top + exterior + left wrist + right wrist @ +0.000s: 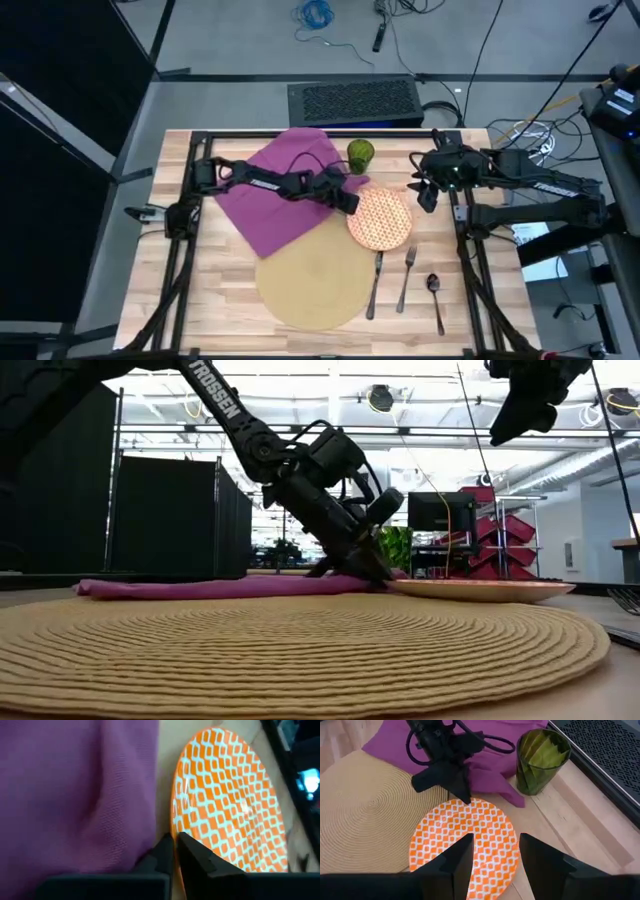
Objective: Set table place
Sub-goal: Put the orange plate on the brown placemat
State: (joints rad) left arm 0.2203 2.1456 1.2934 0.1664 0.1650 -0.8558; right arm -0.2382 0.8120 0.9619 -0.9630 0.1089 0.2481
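Purple napkin [278,195] lies on the left part of the table [160,300], partly under the left arm. Left gripper [351,203] is low at the far-left rim of the orange-and-white patterned plate [381,218], and its fingers [192,852] are pinched together on that rim. The round tan mat [310,280] lies in the middle, and the plate overlaps its far right edge. A green glass [360,153] stands behind the plate. Right gripper [428,196] hovers above the plate's right side with fingers spread apart, holding nothing. A knife [374,285], fork [407,277] and spoon [435,299] lie right of the mat.
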